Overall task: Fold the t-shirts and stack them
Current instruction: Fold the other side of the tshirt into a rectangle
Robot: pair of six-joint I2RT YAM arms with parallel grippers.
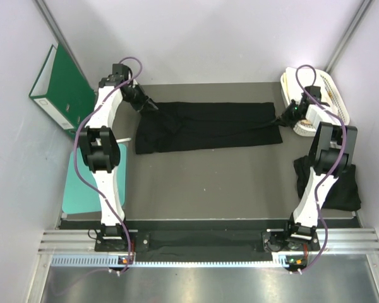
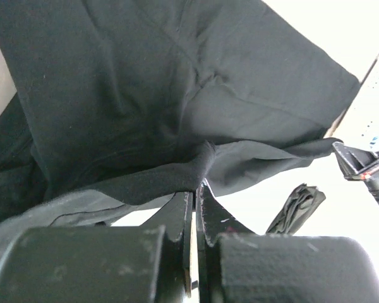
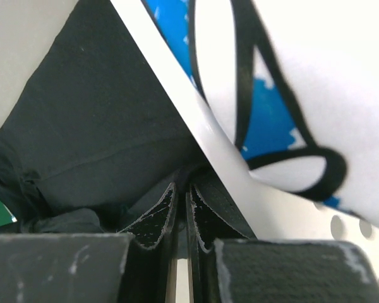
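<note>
- The pale walls (image 1: 208, 38) close the room in at 9, 12 and 3 o'clock. They leave little spare space beyond the ends of the work.
- The flat grey bench (image 1: 208, 183) is bare and matte through its middle. The arm bases sit at 6 o'clock.
- The soft black short-sleeved t-shirt (image 1: 215, 126), drawn into a long band, lies toward 12 o'clock of the bench. Its long axis runs from 9 to 3 o'clock.
- Neither arm is nearer to it, since each has one end. I judge that the next move depends on both ends travelling together, or the band will sag or twist.
- The flat teal mat (image 1: 79, 186) lies on the bench at 8 o'clock.
- A second black t-shirt, in a loose heap (image 1: 347, 189), sits at 4 o'clock, partly under the right arm (image 1: 325, 158).
- The green ring binder (image 1: 63, 88) leans on the wall at 10 o'clock.
- The white plastic basket (image 1: 336, 95) stands at 2 o'clock, just beyond the band's right end.
- The left arm (image 1: 104, 145) reaches to 10 o'clock. The left jaws are pressed together on a ridge of the band's cloth (image 2: 145, 82) at its 9 o'clock end.
- The right jaws stand almost together at the 3 o'clock end. Black cloth (image 3: 95, 126) runs in between their tips, so they seem to be pinching the hem.
</note>
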